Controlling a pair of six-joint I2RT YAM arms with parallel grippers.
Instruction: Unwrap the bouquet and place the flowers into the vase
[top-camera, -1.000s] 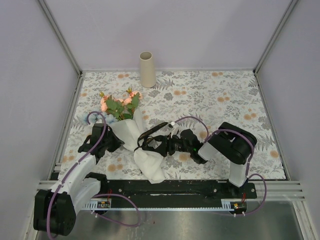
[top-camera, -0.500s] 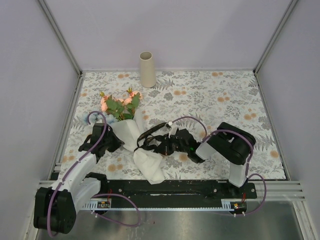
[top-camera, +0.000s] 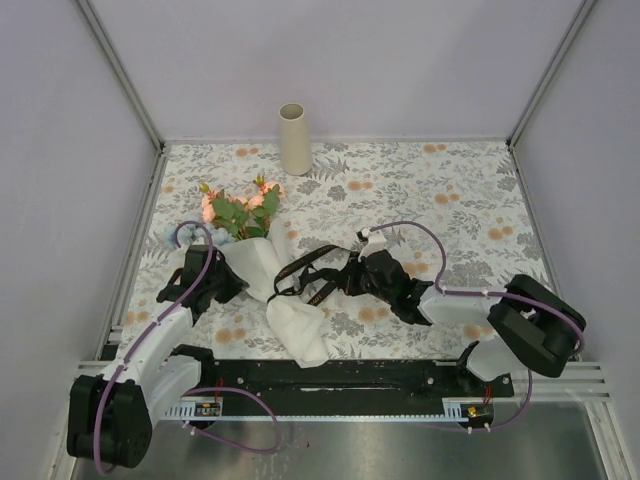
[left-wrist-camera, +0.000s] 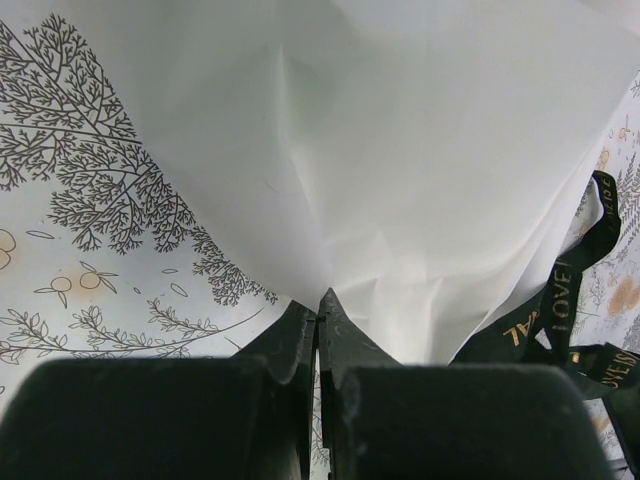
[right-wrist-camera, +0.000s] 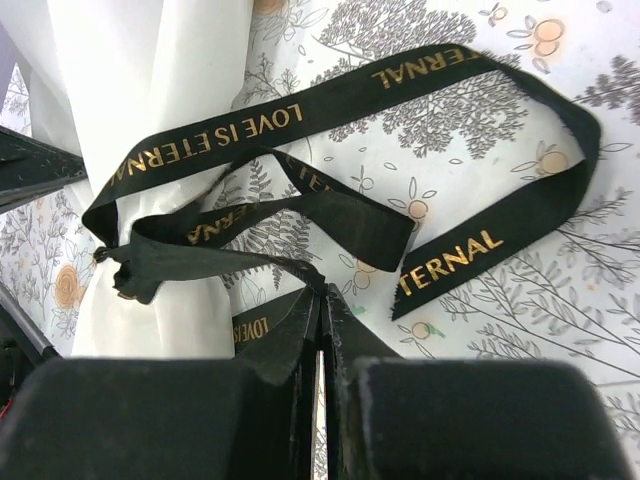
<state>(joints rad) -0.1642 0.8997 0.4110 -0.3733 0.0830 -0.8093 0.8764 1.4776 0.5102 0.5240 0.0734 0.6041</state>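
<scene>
Count: one bouquet (top-camera: 262, 255), one vase (top-camera: 294, 140), one ribbon (right-wrist-camera: 300, 190), two claws, both mine.

Left claw (left-wrist-camera: 319, 300): jaws fully together. The white wrap (left-wrist-camera: 400, 150) creases down to a point right at my tips, so I read its edge as pinched there.

Right claw (right-wrist-camera: 320, 295): jaws fully together on a strand of the black ribbon, which runs straight into my tips. Gold lettering reads LOVE IS ETERNAL. One knot (right-wrist-camera: 125, 270) sits against the wrap, and one long loop lies flat on the cloth to the right.

The bouquet lies on its side at the left of the table between my two claws, with its narrow end toward the near edge. The flowers (top-camera: 240, 207) point toward the back, peach blooms among green leaves (too small from above for a firm count). They are in the wrap, not in the vase.

The vase stands upright at the back edge, centre-left, well apart from the bouquet.

Surface: one cloth (top-camera: 460, 200) printed with grey foliage and small orange blossoms.

Room: pale lilac walls (top-camera: 330, 60) on three sides, metal posts at the corners, and a black rail (top-camera: 350, 376) along the near edge under my bases.
</scene>
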